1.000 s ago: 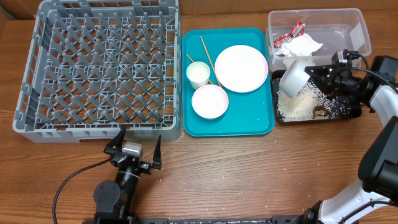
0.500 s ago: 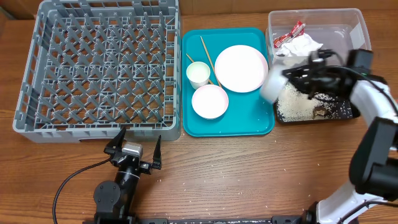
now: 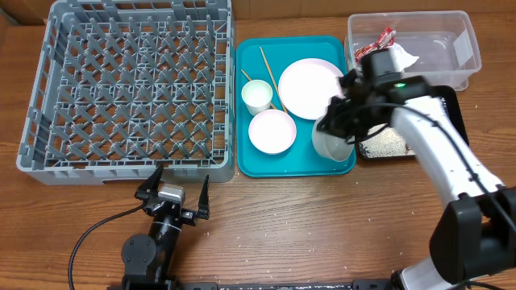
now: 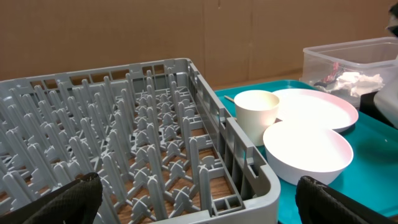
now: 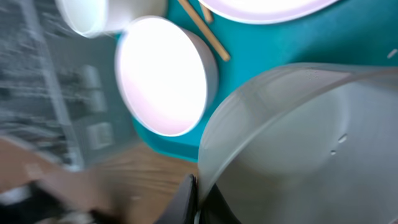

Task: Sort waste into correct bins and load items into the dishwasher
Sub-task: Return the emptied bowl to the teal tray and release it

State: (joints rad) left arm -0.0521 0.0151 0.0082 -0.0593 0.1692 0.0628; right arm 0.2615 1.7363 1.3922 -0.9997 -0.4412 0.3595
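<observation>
The table (image 3: 322, 229) carries all items. The grey dish rack (image 3: 129, 80) stands at the left with nothing in it. The teal tray (image 3: 300, 161) sits just beside its right edge. Further right are the clear tub (image 3: 461, 39) and, in front of it, the black tray (image 3: 456, 103).

On the teal tray lie the plate (image 3: 310, 87), one bowl (image 3: 272, 131), the cup (image 3: 257, 96) and the chopsticks (image 3: 267, 68).

The right claw (image 3: 340, 121) is clenched on the rim of the second bowl (image 3: 330, 143). This bowl hangs just below the claw, over the teal tray's right front corner, near the plate. The wrist view is blurred but shows both fingers pinching the rim. Whether the bowl touches the tray cannot be told.

The left claw (image 3: 181, 179) is released, fingers wide apart, in front of the rack.

The napkin (image 3: 407, 56) and wrapper (image 3: 379, 40) lie in the tub. Rice (image 3: 379, 145) lies in the black tray.
</observation>
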